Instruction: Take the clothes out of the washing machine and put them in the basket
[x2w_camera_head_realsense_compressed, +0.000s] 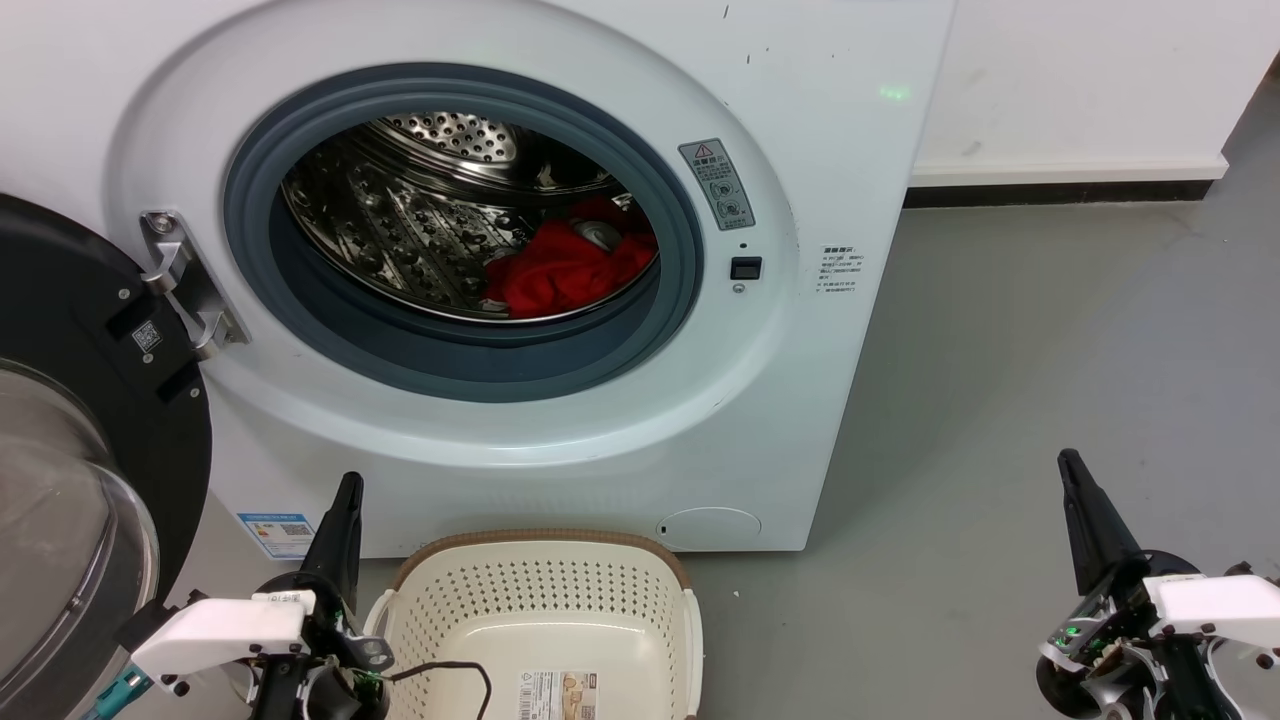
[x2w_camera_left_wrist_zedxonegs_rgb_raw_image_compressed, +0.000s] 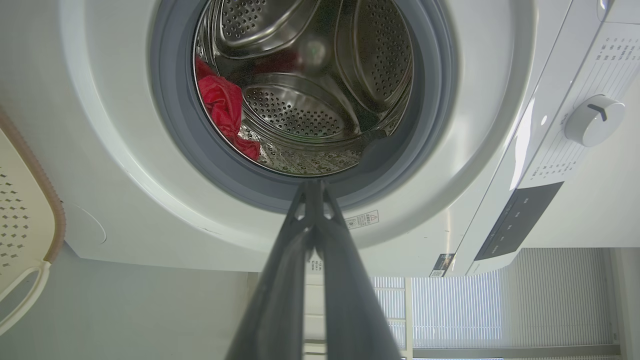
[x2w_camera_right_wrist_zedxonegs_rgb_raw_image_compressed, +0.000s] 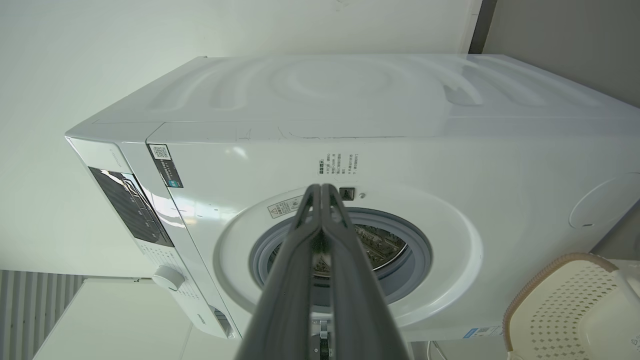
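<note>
Clothes (x2w_camera_head_realsense_compressed: 565, 270): red heap, far, low in washing machine (x2w_camera_head_realsense_compressed: 820, 150) drum; basket (x2w_camera_head_realsense_compressed: 545, 537) near, under porthole, ready for my drop; left gripper (x2w_camera_head_realsense_compressed: 349, 482) and right gripper (x2w_camera_head_realsense_compressed: 1068, 460) near, jaws pressed together, empty.

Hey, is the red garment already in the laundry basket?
No, the red garment lies inside the washing machine, and the basket in front of it holds no clothing.
</note>
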